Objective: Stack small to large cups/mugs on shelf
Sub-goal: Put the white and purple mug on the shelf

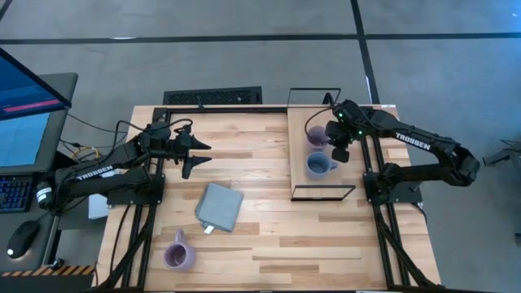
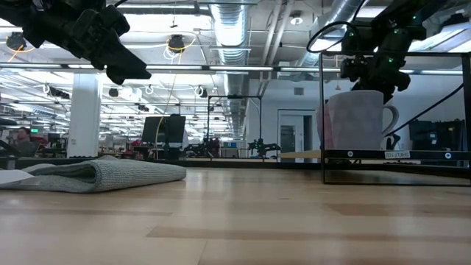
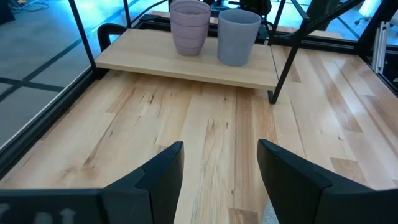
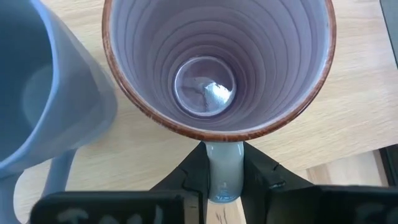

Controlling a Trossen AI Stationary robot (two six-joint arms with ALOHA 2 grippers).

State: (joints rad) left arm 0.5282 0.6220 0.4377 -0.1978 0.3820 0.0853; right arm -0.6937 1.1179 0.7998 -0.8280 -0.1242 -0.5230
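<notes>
A pale lavender mug [image 1: 316, 136] and a blue-grey mug [image 1: 319, 165] stand side by side, bases down, on the light wood shelf [image 1: 303, 184] at the table's right. Both also show in the left wrist view: the lavender mug [image 3: 189, 28] and the blue-grey mug [image 3: 237, 37]. My right gripper [image 1: 339, 146] is over the shelf, shut on the lavender mug's handle. A second lavender mug [image 1: 177, 254] stands on the table near the front left. My left gripper [image 1: 195, 155] hovers open and empty over the table's left half, its fingers [image 3: 163, 174] apart. My right gripper pinches the lavender mug's handle [image 4: 224, 163] between its two fingers, one on each flat side. The fingers come from above, slanting in from the table's right. The mug [image 4: 217, 62] is upright with its mouth up, and its base rests on the shelf [image 4: 354, 118].
A folded grey cloth [image 1: 220, 206] lies on the table between the left arm and the front mug. The shelf's black wire frame [image 1: 324, 194] rises at its near and far ends. A black grate-like panel lies past the far edge.
</notes>
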